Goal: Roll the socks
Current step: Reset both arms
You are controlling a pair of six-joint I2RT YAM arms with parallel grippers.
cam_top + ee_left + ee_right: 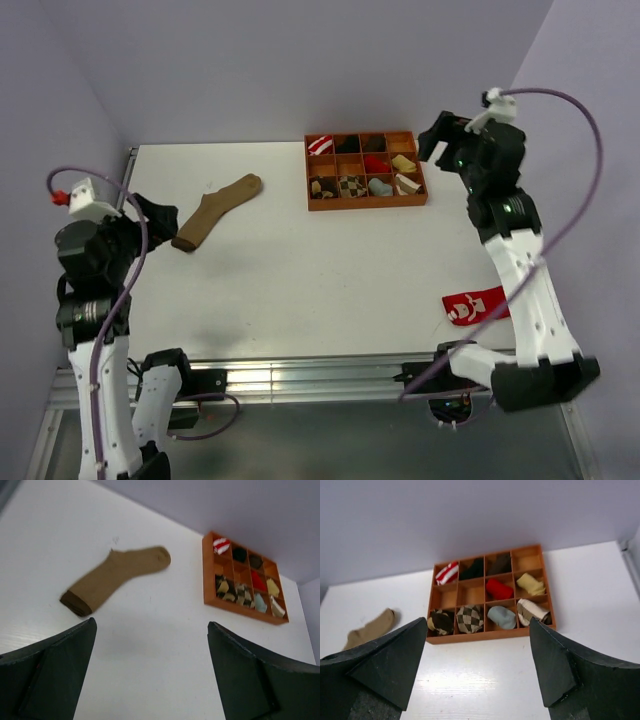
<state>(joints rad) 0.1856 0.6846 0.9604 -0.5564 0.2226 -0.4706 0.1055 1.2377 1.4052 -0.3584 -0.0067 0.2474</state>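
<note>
While both arms hang above the table [300,270], we see the three bundled socks sitting in the orange tray [490,635] at its far right. They lie in the tray's near row, side by side. The darker argyle sock [440,622] is in the leftmost compartment, the lighter argyle sock [469,618] is next to it, and the grey sock [501,616] is third along (it reads pale blue-grey in the right wrist view). A cream striped roll [532,611] takes the last compartment of that row. The left claw [150,675] is spread wide with nothing between its fingers. It hangs over the table's left side, near the long tan sock [117,577] lying flat there. The right claw [477,670] is likewise spread wide and holds nothing, hovering up near the tray's right side. A red cloth item [475,305] lies by the table's near right edge, well apart from the tray
</note>
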